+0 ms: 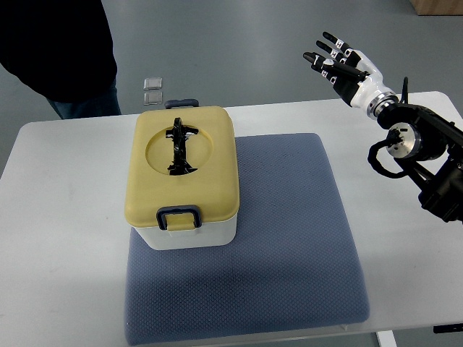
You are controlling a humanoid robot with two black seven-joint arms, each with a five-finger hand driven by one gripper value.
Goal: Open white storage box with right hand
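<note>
The white storage box [195,235] stands on the left part of a blue-grey mat [289,238]. Its yellow lid [217,170] is down, with a black handle [179,148] folded flat in a round recess. One dark latch [179,217] sits at the near edge and another latch [182,103] at the far edge. My right hand [336,59] is raised beyond the table's far right edge, well away from the box. Its fingers are spread and hold nothing. The left arm does not show.
The white table [58,217] carries the mat. A person in dark clothes [61,50] stands at the far left corner. Two small shiny squares [153,90] lie on the floor behind the box.
</note>
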